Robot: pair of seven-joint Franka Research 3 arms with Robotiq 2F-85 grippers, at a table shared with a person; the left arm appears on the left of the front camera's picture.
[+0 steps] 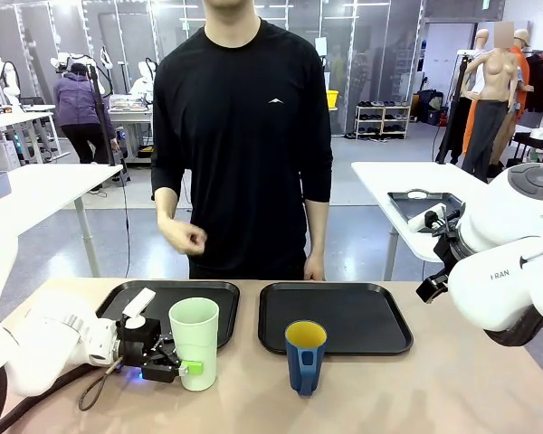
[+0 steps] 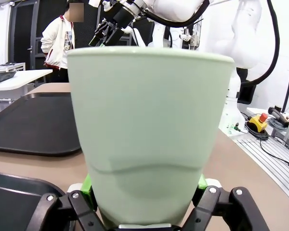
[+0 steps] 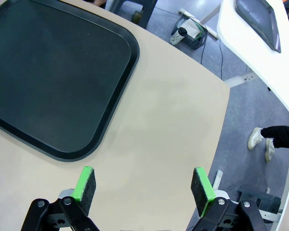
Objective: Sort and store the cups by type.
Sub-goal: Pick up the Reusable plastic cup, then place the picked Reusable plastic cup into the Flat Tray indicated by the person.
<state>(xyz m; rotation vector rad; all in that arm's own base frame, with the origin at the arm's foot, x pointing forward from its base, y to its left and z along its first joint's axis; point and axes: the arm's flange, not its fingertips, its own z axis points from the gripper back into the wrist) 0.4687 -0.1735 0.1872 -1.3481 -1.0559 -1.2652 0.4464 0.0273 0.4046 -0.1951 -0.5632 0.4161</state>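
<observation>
Left gripper [image 1: 188, 366] [image 2: 144, 186] is set low over the near-left of the table [image 1: 434, 389]. Its jaws are pinched on the lower wall of the pale green tumbler [image 1: 195, 339] [image 2: 149, 120], with a green pad pressed on each side. A faint crease is noted across the wall above the pads.

The tumbler stands upright, just in front of the left black tray [image 1: 219, 297], not on it. The dark blue mug [image 1: 305, 354], yellow inside, is placed upright to its right and apart from it, before the right black tray [image 1: 344, 316] [image 3: 53, 82], handle toward the camera.

Right gripper [image 3: 144, 185] is held above bare tabletop beside the tray's corner, jaws spread wide, nothing between them.

One hand [image 1: 185, 237] of the person is raised at waist height.
</observation>
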